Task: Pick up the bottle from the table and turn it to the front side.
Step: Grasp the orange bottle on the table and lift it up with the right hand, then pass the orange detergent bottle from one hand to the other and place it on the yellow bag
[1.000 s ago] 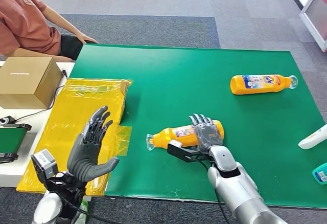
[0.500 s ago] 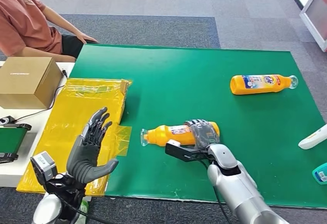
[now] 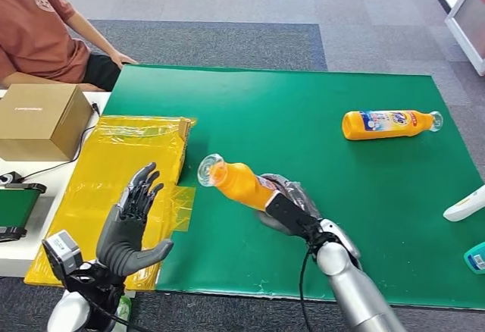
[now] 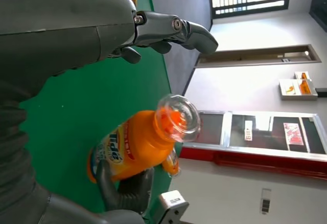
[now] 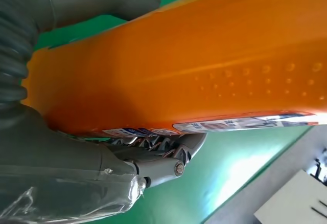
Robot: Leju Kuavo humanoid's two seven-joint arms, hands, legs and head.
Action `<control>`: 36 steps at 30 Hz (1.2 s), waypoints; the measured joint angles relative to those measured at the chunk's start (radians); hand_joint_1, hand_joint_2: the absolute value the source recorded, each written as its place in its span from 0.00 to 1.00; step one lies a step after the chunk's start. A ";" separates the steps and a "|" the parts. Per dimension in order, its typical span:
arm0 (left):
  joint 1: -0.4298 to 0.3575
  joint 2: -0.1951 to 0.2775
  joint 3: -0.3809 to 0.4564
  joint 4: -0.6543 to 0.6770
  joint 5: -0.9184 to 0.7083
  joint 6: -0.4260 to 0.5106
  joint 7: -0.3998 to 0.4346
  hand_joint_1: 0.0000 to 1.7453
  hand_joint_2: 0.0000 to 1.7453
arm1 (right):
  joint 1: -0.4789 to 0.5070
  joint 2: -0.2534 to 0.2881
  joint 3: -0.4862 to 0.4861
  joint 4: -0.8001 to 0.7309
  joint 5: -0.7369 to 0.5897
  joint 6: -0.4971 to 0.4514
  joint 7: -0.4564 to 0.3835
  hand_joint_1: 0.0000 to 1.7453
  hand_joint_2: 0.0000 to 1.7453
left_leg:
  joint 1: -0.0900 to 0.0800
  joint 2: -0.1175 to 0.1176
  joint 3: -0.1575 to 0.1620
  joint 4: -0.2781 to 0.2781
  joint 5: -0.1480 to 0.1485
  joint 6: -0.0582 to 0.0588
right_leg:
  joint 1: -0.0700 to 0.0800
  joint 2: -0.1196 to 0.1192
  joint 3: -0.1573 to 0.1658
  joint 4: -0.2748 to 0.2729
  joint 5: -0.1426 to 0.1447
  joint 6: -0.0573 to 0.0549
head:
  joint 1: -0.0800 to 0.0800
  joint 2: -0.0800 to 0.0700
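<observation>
I had the orange bottle (image 3: 240, 183) up off the green table (image 3: 343, 218), gripped round its lower body by my right hand (image 3: 295, 203), fingers (image 5: 154, 168) wrapped under the label side and thumb round the near side. It sat tilted, clear cap (image 3: 207, 170) raised and pointing toward my left. So the pick-up looked done; the turn to the front side seemed only part way, and from my left wrist camera I could read the label (image 4: 115, 144) on one flank, so I judged more rotation was needed. My left hand (image 3: 130, 222) hovered over the yellow plastic sheet (image 3: 108, 165), fingers spread, holding nothing. Room was good: bare green mat beyond the bottle, a second bottle (image 3: 389, 123) well apart at the far right, the cardboard box (image 3: 40, 120) off to the left. The near table edge lay close under my right wrist.
</observation>
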 joint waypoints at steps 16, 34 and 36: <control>-0.007 0.015 -0.001 0.003 0.054 0.027 -0.013 0.00 1.00 | 0.111 0.025 -0.094 -0.262 -0.459 0.047 -0.099 1.00 1.00 | 0.000 0.000 -0.001 0.000 -0.001 0.000 | 0.000 0.000 -0.001 0.000 -0.001 0.000 | 0.000 0.000; -0.169 0.034 -0.111 0.090 0.183 -0.148 0.062 0.00 1.00 | 0.175 0.043 0.138 -0.372 -0.292 -0.043 -0.155 1.00 1.00 | 0.000 0.000 -0.001 0.000 -0.001 0.000 | 0.000 0.000 -0.001 0.000 -0.001 0.000 | 0.000 0.000; -0.191 0.042 -0.134 0.097 0.198 -0.167 0.074 0.00 1.00 | 0.171 0.043 0.151 -0.364 -0.274 -0.058 -0.154 1.00 1.00 | 0.000 0.000 -0.001 0.000 -0.001 0.000 | 0.000 0.000 -0.001 0.000 -0.001 0.000 | 0.000 0.000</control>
